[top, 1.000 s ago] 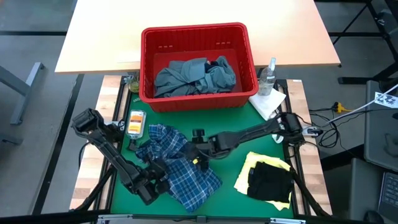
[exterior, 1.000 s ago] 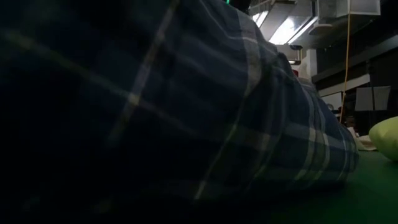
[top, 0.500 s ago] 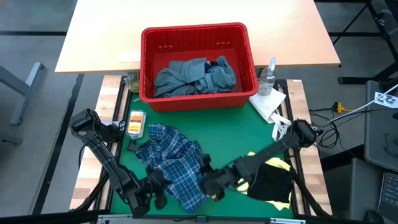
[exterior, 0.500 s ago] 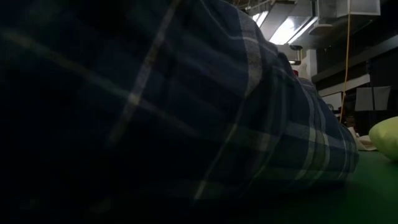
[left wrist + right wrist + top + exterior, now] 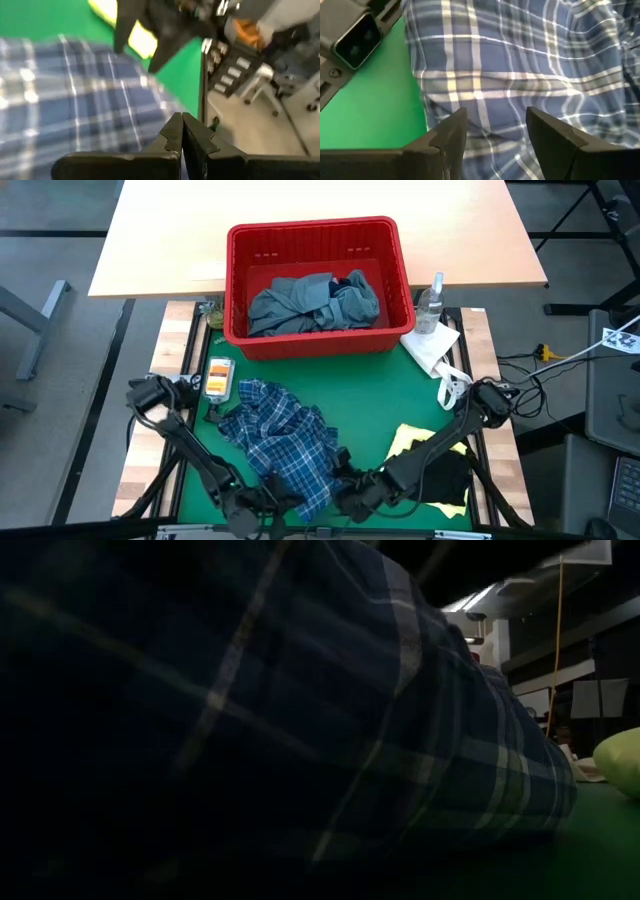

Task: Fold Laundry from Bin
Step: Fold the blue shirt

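The plaid shirt (image 5: pixel 280 435) lies crumpled on the green mat (image 5: pixel 370 395) and fills the low view (image 5: pixel 300 740). The red bin (image 5: pixel 312 230) stands at the far side and holds a grey-blue garment (image 5: pixel 300 302). At the near right, a dark garment (image 5: pixel 450 475) lies on a yellow one (image 5: pixel 410 438). My left gripper (image 5: pixel 262 502) is shut at the shirt's near edge (image 5: pixel 181 122). My right gripper (image 5: pixel 345 492) is open at the shirt's near right corner, its fingers (image 5: pixel 495 125) standing over the cloth (image 5: pixel 520 60). My left gripper's shut fingertips stand at the shirt's near hem (image 5: pixel 160 107), coming from the near left at a low slant. I cannot tell whether they touch the cloth.
A spray bottle (image 5: pixel 432 302) and a white paper towel (image 5: pixel 432 345) sit right of the bin. A small orange-and-white packet (image 5: pixel 218 377) lies at the mat's far left. A pale wooden table (image 5: pixel 300 200) lies beyond the bin. Bare mat shows between the shirt and the bin.
My right gripper has swept from the middle of the mat to its near edge, ending beside the shirt's near right corner, still open. My left gripper has moved toward the near edge and a little to the right, tipping closer to level, and has stayed shut.
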{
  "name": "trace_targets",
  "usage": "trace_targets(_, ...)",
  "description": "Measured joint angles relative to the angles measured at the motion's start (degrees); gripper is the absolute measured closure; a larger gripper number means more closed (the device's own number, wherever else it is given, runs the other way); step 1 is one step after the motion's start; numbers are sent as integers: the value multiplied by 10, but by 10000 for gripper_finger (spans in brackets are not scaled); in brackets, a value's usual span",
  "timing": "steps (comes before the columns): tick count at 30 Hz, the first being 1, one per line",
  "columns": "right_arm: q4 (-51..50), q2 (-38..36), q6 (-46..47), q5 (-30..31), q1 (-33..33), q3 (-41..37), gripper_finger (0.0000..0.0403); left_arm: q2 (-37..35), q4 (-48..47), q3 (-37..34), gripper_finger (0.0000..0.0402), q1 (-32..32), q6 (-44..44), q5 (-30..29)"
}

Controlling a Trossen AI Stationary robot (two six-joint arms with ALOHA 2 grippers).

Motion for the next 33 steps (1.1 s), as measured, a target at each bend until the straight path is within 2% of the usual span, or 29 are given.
trace_targets(7, 15, 32, 3, -5, 0, -30, 198, 85, 6, 0, 401, 0, -55, 97)
trace_targets(18, 11, 55, 0, -21, -1, -38, 198, 106, 1, 0, 401, -12, -69, 108)
trace_targets(26, -59, 53, -24, -29, 0, 43, 198, 106, 64, 0, 401, -29, -68, 121)
trace_targets(33, -118, 51, -44, -25, 0, 120, 198, 106, 157, 0, 401, -37, -12, 118)
